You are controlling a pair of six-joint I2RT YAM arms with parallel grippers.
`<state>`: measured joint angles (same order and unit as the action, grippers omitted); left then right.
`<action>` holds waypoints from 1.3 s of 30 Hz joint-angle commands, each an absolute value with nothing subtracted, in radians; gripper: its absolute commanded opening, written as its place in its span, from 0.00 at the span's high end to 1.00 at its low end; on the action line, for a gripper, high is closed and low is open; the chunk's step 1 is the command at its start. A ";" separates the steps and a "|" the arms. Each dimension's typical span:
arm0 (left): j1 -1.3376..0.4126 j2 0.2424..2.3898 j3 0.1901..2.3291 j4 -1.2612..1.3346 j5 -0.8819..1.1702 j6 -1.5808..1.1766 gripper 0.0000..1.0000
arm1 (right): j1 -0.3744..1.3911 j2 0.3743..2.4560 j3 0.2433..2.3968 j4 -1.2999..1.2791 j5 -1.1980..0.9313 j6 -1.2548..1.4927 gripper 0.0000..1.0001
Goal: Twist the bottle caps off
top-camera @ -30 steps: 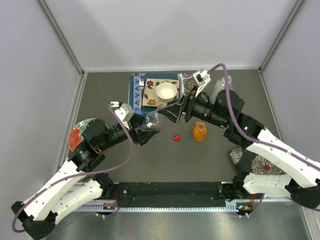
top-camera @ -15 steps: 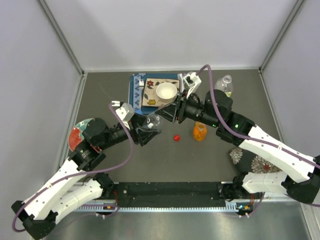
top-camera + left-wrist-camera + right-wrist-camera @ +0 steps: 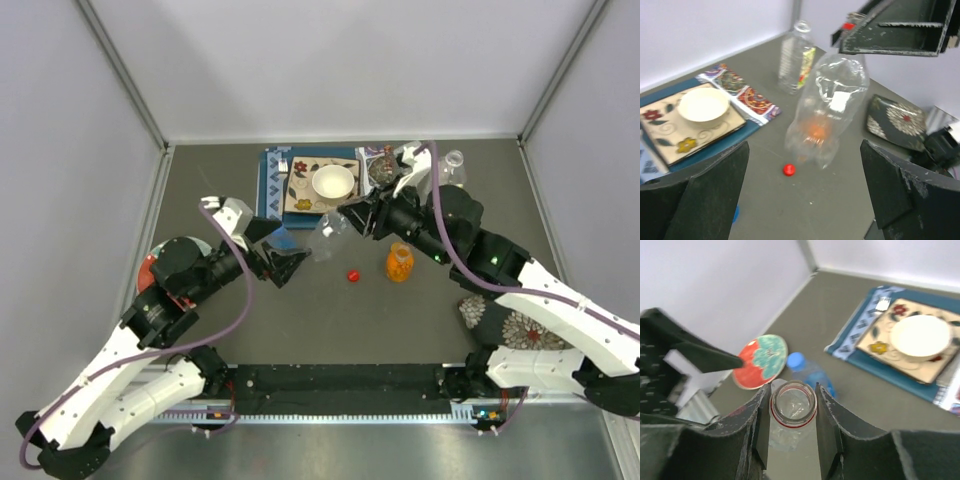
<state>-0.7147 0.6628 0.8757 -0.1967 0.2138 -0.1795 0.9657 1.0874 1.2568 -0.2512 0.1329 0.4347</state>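
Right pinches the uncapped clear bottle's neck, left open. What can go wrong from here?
1. The clear plastic bottle is held only at its neck by the right gripper, the left gripper open: it may swing or slip.
2. The red round cap lies loose near the bottle's base; setting down might knock it away.
3. The orange bottle beside the right arm might get tipped.

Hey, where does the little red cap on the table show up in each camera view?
Top view: red cap mid-frame, left of the orange bottle.
Left wrist: lower centre, beside the clear bottle's base.
Right wrist: not in it.
Shared landmark: the white bowl, in all three.
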 commanded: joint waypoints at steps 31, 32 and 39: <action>-0.710 0.341 0.870 -0.434 -0.180 -0.090 0.02 | 0.914 1.681 1.112 0.106 0.811 0.270 1.00; -0.712 0.341 0.868 -0.433 -0.179 -0.092 0.02 | 0.914 1.684 1.112 0.100 0.810 0.279 1.00; -0.712 0.344 0.848 -0.416 -0.186 -0.098 0.02 | 0.914 1.695 1.094 0.058 0.785 0.317 0.89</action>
<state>-0.7139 0.3439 0.8597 -0.4458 -0.1734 -0.1047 0.9195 1.6920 1.1038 0.0574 0.7883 0.2733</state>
